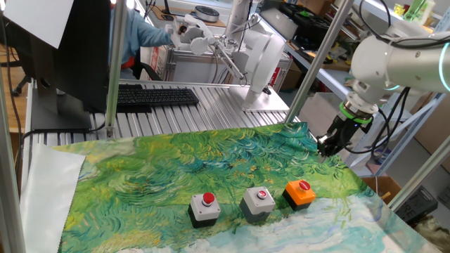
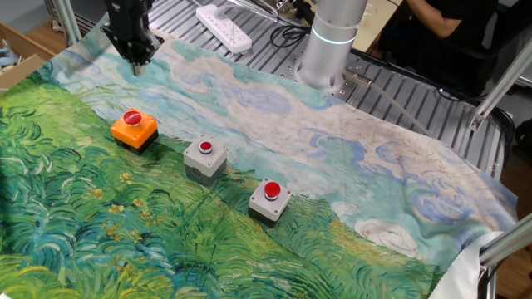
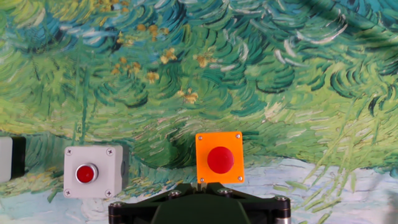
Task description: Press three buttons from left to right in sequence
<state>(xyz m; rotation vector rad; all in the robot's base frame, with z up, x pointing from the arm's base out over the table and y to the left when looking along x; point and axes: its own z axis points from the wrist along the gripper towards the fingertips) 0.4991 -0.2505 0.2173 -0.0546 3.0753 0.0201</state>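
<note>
Three buttons with round red caps stand in a row on the painted cloth. In one fixed view they are a grey one (image 1: 204, 208) on the left, a grey one (image 1: 259, 202) in the middle and an orange one (image 1: 300, 192) on the right. My gripper (image 1: 325, 147) hangs above the cloth, behind and to the right of the orange button, touching nothing. The other fixed view shows the gripper (image 2: 137, 65) beyond the orange button (image 2: 135, 128), with the grey ones (image 2: 205, 157) (image 2: 270, 199) further along. In the hand view the shut fingertips (image 3: 201, 182) point just below the orange button (image 3: 219, 158).
The green and blue cloth (image 1: 176, 169) covers the front of the table. A keyboard (image 1: 151, 96) and a white stand (image 1: 264, 63) sit behind it. Metal frame posts (image 1: 112, 70) rise at the cloth's back edge. A power strip (image 2: 224, 25) lies near the arm's base (image 2: 328, 50).
</note>
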